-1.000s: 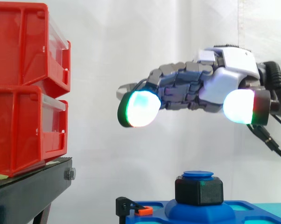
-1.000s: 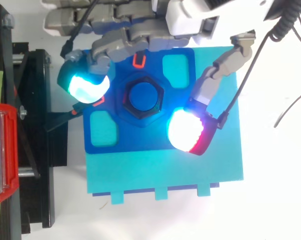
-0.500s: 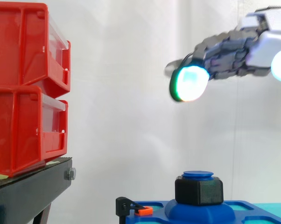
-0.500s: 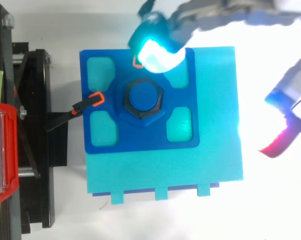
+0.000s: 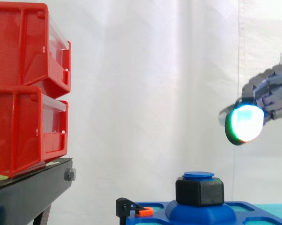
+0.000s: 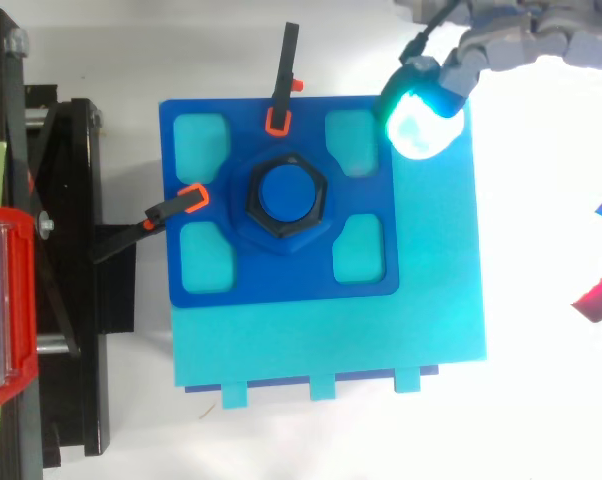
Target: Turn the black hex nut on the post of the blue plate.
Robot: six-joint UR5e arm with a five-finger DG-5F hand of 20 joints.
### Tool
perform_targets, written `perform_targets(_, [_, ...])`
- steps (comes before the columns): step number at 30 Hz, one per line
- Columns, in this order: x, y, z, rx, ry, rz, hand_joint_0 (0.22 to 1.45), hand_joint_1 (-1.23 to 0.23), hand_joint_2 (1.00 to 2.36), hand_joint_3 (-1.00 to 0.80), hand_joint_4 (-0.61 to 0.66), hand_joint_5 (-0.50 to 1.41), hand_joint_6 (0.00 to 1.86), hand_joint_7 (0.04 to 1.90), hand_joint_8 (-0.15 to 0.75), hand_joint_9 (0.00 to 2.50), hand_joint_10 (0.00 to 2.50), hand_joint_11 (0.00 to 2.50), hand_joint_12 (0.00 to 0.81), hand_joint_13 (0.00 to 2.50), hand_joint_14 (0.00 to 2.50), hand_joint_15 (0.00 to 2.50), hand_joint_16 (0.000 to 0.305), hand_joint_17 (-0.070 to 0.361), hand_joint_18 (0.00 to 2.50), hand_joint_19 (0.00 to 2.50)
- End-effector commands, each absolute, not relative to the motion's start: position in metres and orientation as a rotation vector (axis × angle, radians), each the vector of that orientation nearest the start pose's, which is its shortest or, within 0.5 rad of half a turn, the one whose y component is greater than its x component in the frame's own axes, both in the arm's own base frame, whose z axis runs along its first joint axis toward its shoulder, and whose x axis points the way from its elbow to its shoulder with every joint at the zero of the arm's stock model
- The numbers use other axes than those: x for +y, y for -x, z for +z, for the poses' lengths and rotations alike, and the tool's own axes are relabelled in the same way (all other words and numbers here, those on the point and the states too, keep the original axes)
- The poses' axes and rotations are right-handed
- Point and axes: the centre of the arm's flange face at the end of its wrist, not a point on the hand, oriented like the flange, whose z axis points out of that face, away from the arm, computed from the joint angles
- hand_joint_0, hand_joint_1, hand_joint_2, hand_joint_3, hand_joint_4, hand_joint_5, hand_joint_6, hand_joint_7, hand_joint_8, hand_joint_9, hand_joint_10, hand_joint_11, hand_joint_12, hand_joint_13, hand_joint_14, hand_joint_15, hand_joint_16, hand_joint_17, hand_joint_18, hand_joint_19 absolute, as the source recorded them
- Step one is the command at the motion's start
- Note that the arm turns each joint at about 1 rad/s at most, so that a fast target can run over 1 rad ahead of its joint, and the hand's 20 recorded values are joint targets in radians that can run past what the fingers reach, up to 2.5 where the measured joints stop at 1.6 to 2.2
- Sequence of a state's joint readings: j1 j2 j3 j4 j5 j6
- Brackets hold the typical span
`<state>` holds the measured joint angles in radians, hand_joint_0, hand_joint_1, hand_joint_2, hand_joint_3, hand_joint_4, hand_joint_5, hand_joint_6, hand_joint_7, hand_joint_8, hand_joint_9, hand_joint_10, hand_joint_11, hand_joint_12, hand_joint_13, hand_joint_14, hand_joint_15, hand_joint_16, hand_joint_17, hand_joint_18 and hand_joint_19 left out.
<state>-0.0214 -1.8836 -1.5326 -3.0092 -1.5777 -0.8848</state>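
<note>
Two red bins (image 5: 24,42) stand stacked at the left of the side view, each with a clear front, the lower one resting on a black stand (image 5: 28,199) with a bolt (image 5: 70,175) in its end. A white curtain (image 5: 155,84) hangs behind. In the top view a teal block (image 6: 421,310) sits mid-frame; one black clip (image 6: 284,75) with an orange tip lies at upper centre, another clip (image 6: 141,230) at centre left, beside the stand

hex nut (image 6: 253,208) on post (image 6: 286,192), plate (image 6: 281,282) centre | bins (image 5: 24,89) on stand (image 5: 28,193), left | hand (image 5: 272,96) above right, apart
</note>
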Motion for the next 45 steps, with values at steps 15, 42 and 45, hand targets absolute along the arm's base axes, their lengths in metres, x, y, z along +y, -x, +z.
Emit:
perform_targets(15, [-0.1339, -0.5916, 0.3461, 1.527, -0.931, 0.768, 0.33, -0.5, 1.0, -0.5, 0.23, -0.28, 0.5, 0.76, 0.294, 0.0, 0.0, 0.0, 0.446, 0.0, 0.0, 0.0, 0.069, 0.155, 0.0, 0.21])
perform_targets(42, [-0.1341, -0.5944, 0.3481, 1.506, -0.918, 0.775, 0.46, -0.4, 1.0, -0.5, 0.2, -0.28, 0.5, 0.76, 0.254, 0.02, 0.0, 0.0, 0.387, 0.0, 0.0, 0.0, 0.055, 0.125, 0.0, 0.22])
perform_targets(45, [-0.1341, -0.5944, 0.3481, 1.506, -0.918, 0.775, 0.46, -0.39, 1.0, -0.5, 0.19, -0.28, 0.5, 0.76, 0.252, 0.02, 0.0, 0.0, 0.384, 0.0, 0.0, 0.0, 0.055, 0.124, 0.0, 0.22])
